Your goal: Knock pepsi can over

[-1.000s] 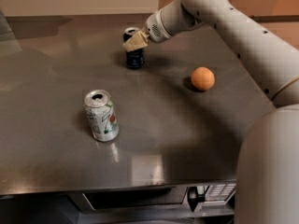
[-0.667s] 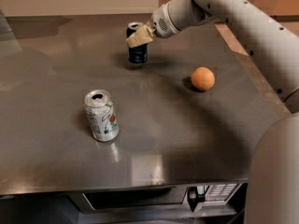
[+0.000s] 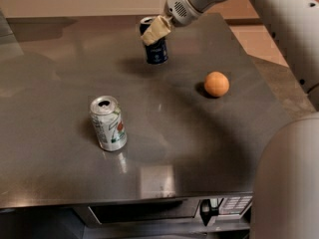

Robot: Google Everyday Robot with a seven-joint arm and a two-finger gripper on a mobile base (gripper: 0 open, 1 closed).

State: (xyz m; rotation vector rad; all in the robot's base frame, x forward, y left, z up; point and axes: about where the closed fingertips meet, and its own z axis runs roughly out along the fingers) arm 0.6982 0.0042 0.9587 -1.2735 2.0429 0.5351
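Note:
The pepsi can [image 3: 157, 52], dark blue with a silver top, is above the far middle of the grey metal table [image 3: 164, 133]. It leans with its top toward the far left. My gripper [image 3: 155, 30], tan at the tip, comes in from the upper right and holds the can up off the table, hiding part of its top. The white-green can [image 3: 108, 123] stands upright at the near left, well away from the gripper.
An orange ball [image 3: 217, 83] lies to the right of the pepsi can. My arm's white body [image 3: 289, 178] fills the right edge of the view. The table's front edge runs along the bottom, with a dark shelf below it.
The gripper and the pepsi can have shifted together toward the far right, and the can now leans more. The white-green can and the orange ball have not moved.

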